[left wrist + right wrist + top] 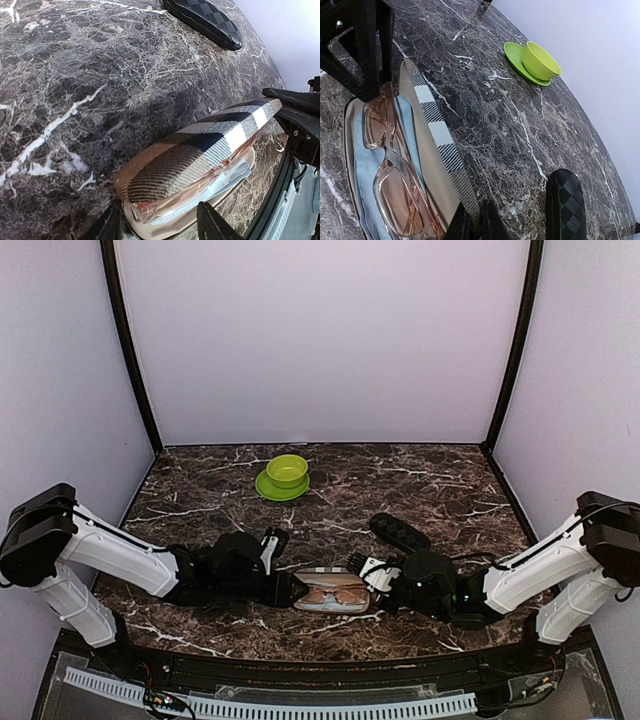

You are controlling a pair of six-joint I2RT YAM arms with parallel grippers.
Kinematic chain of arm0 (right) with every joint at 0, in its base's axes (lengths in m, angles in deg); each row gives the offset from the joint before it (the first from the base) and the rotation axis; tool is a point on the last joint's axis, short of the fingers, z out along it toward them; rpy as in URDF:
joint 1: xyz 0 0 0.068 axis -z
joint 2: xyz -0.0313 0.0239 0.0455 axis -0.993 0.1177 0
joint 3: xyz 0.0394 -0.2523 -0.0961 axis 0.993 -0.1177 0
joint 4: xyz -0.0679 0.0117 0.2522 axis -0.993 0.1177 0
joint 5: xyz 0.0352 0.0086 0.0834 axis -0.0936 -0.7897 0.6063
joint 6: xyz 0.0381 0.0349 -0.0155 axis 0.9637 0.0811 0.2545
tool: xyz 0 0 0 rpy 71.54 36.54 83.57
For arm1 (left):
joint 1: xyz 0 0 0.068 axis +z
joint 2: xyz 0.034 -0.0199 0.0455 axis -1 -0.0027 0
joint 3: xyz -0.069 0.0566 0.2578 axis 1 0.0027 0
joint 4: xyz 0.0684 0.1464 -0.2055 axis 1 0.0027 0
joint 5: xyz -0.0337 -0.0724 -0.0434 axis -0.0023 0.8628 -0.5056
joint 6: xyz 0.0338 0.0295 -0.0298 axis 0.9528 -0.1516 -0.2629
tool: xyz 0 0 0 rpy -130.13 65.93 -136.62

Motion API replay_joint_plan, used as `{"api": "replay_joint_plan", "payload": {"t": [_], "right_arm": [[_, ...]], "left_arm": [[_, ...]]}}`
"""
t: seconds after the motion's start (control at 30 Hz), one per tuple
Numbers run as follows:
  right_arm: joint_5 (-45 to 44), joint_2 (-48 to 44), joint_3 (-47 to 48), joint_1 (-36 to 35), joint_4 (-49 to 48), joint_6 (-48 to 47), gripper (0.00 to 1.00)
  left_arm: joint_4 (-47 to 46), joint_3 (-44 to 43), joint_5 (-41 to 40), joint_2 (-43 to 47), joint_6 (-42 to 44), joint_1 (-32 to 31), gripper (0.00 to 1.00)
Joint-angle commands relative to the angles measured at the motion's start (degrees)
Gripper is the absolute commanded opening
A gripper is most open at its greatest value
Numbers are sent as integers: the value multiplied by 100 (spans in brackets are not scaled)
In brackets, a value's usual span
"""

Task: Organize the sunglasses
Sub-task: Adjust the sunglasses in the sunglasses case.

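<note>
- Top external view: the marble worktop [440, 465] carries an open striped case [322, 572] close to its near edge, between the two arms. A hard tug could slide the case towards that edge.
- The right tool [475, 212] is pressed together on the lid [442, 137], pinching its rim and holding it up. If that pinch slips, the lid may drop onto the lenses.
- The reddish-brown sunglasses [385, 155] lie inside the case on a blue cloth. A frame sitting proud could jam the lid as it closes.
- The left tool [156, 210] has its fingers spread on either side of the case's other end, apparently gripping nothing. Unbraced, the case may twist or skid.
</note>
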Motion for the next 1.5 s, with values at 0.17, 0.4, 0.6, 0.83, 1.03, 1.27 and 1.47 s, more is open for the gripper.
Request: {"api": "replay_joint_plan", "payload": {"t": [0.17,0.4,0.6,0.83,1.03,1.27,1.47], "right_arm": [[-166,38,91,-71,-305,50,7],[-189,36,79,-95,-360,22,7],[-206,64,86,-98,-351,15,7],[-225,88,98,-118,-354,-2,7],[-287,93,101,-132,-352,-29,7],[-312,147,127,-144,-343,-55,6],[-312,163,147,-158,-327,-64,6]], "left_arm": [[-315,-144,247,-180,-36,29,50],[-415,-183,409,-244,-99,29,44],[-338,-232,452,-245,-190,55,41],[-80,-317,538,-123,-344,86,38],[328,-425,664,-12,-431,108,35],[607,-511,898,51,-478,149,32],[846,-509,846,226,-457,167,32]]}}
